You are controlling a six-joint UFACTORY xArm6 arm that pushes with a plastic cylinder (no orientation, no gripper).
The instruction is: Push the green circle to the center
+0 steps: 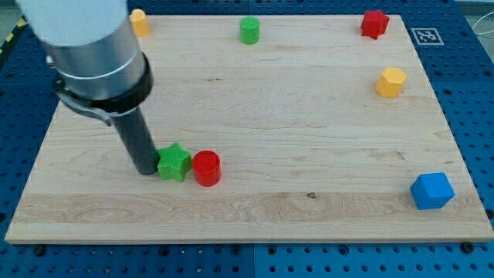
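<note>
- My tip [144, 171] had no fingers and held nothing; it touched the green star [174, 163], itself against the red cylinder [206, 168].
- The green circle [249, 31] sat near the board's [309, 154] top edge, well apart.

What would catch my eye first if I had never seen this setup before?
Probably the big grey arm at the view's left, whose dark rod comes down so that my tip touches the green star, with a red cylinder right beside it. Then the green circle, alone near the top edge of the wooden board.

arm [85, 46] cropped at view's top, yellow block [139, 22] partly hidden
</note>
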